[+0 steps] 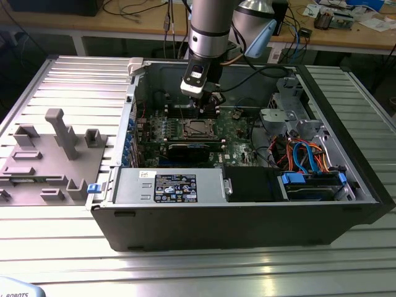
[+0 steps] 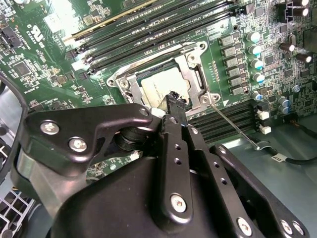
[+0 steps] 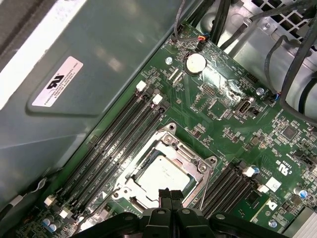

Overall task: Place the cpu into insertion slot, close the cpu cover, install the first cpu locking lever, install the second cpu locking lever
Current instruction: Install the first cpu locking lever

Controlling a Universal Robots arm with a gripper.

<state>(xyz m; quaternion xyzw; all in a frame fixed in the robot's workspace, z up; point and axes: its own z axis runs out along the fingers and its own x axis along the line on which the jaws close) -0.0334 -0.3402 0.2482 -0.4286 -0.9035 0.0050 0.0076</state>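
Observation:
The cpu (image 2: 161, 84) (image 3: 162, 177) lies flat in the insertion slot (image 1: 197, 128) on the green board, its dull silver top showing. The cpu cover (image 2: 194, 69) (image 3: 197, 165) lies down around it as a silvery frame. A thin wire locking lever (image 2: 233, 124) (image 3: 204, 191) sticks out from a socket corner over the memory slots, not latched. My gripper (image 1: 211, 104) (image 2: 173, 97) (image 3: 169, 194) is shut with nothing between its black fingertips, which hover just above the edge of the cpu and cover.
Long black memory slots (image 3: 124, 139) run along both sides of the socket. A black expansion card (image 1: 189, 150) sits in front of it in the exterior view, with cables and drive bays (image 1: 303, 154) at that view's right. Case walls (image 1: 133, 117) ring the board.

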